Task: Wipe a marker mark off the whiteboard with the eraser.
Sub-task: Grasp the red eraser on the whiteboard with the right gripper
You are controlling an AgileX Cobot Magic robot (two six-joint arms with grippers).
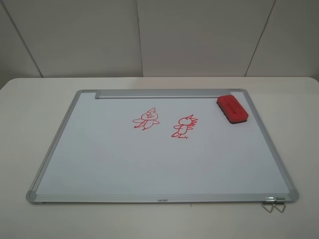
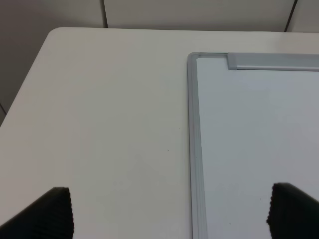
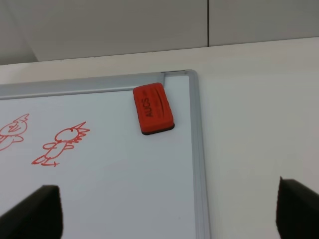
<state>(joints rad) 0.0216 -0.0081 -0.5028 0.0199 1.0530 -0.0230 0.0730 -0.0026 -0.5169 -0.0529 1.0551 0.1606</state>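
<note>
The whiteboard (image 1: 149,164) lies flat on the table. On its upper middle is the marker mark (image 1: 146,119), a wide red bird doodle; it also shows, cut off at the frame edge, in the right wrist view (image 3: 12,132). The red eraser (image 1: 232,107) rests on the board's far right corner, felt side down, lettering up (image 3: 153,108). My right gripper (image 3: 169,211) hovers open near the board's right edge, well short of the eraser. My left gripper (image 2: 169,214) is open over the board's left frame (image 2: 193,149). Neither gripper shows in the exterior high view.
An upright red doodle with a spiky crest (image 1: 185,126) stands right of the bird mark. The pen-tray strip (image 1: 154,93) runs along the far edge. Metal hanging clips (image 1: 273,205) stick out at the near right corner. The white table (image 1: 30,104) surrounds the board.
</note>
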